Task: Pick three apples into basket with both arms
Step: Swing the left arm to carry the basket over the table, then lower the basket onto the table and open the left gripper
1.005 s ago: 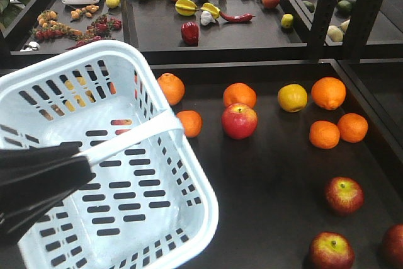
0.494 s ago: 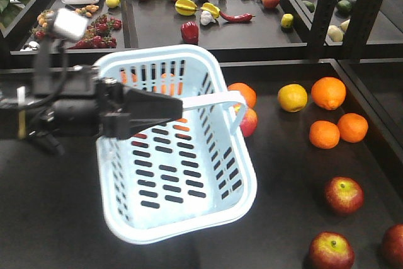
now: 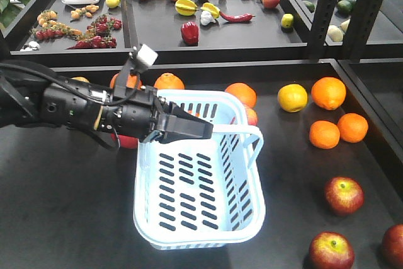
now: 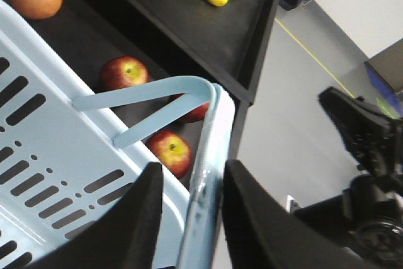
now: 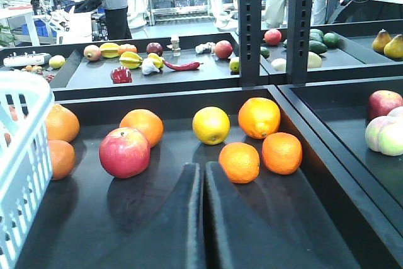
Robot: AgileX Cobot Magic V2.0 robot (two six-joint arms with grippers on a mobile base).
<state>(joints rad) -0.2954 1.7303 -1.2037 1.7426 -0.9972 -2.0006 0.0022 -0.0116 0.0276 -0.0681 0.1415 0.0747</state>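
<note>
Left gripper (image 3: 201, 131) pinches basket (image 3: 189, 242) rim, one-sided; load could tilt, slip free. Right gripper (image 5: 203, 168) fingers together, empty.

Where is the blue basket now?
Centre of the front view: the pale blue-white slotted plastic basket, gripped by the left end effector, with round oranges behind it.

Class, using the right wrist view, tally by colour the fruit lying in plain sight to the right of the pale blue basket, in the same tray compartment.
Orange fruits: 6
Yellow fruit: 1
Red apple: 1
Total: 8
</note>
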